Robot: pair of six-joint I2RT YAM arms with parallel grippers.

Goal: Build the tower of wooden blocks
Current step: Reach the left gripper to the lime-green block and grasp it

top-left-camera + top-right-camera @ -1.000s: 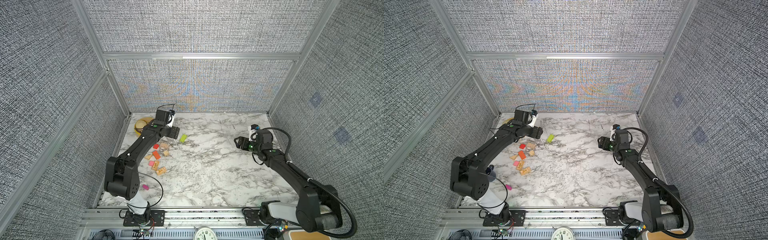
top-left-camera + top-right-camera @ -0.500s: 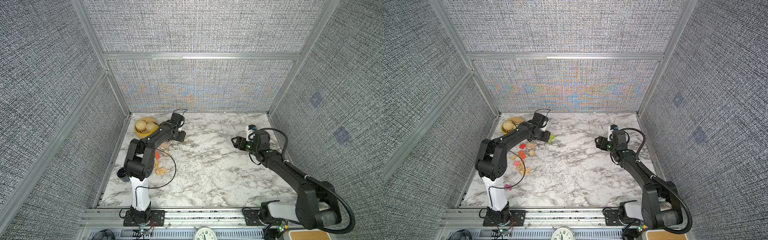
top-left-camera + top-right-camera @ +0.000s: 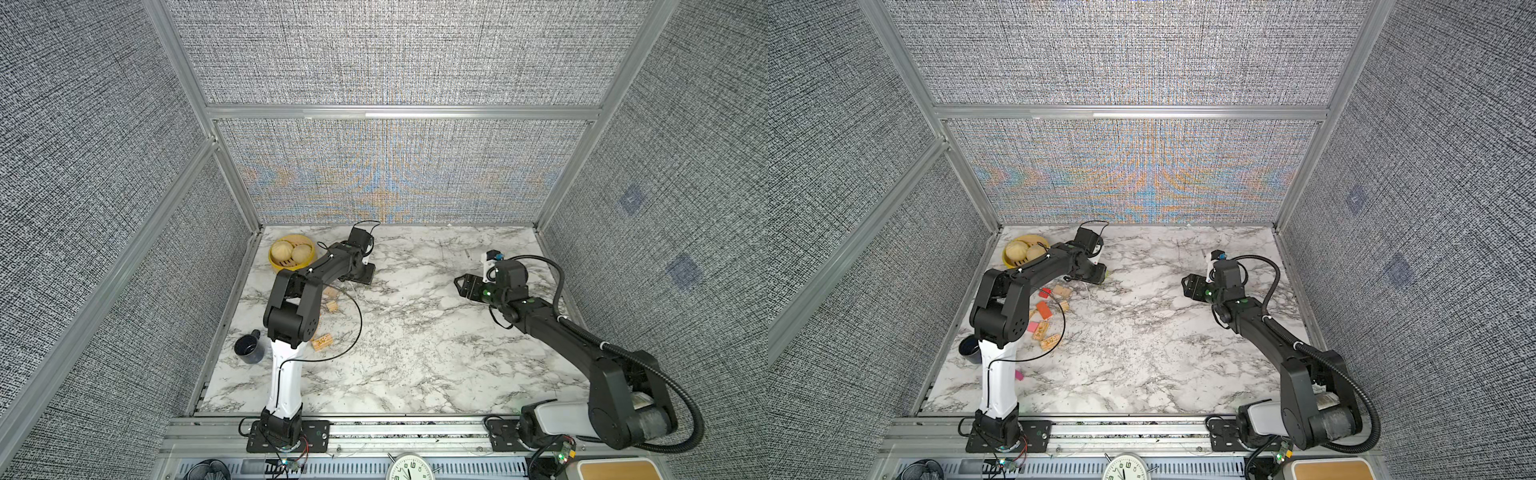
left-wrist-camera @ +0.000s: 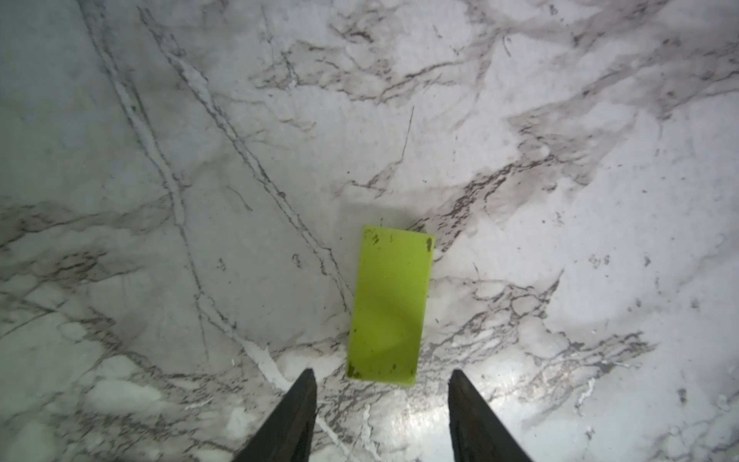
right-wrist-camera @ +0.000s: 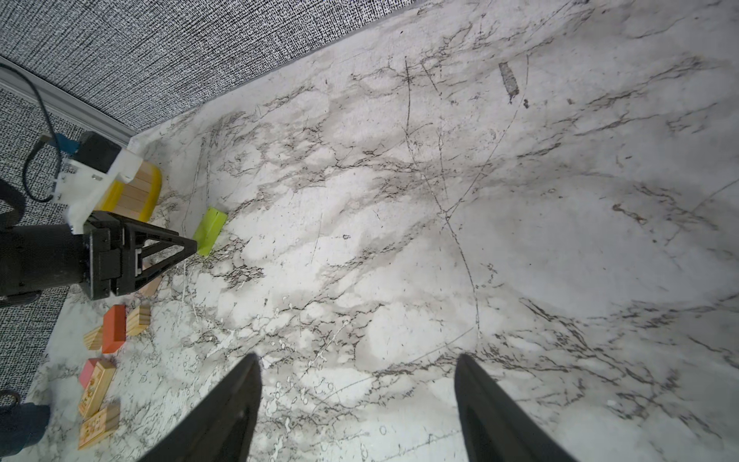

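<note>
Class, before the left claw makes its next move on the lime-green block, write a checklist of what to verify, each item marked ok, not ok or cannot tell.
1. Lime-green block lies flat on the marble table: ok.
2. Left claw open, lined up with the block's end: ok.
3. Block gripped: not ok, gaps show either side.
4. Right claw open, empty, over bare marble: ok.
5. Stacking begun: not ok, other blocks lie loose.
6. Bamboo steamer apart from the block: ok.
</note>
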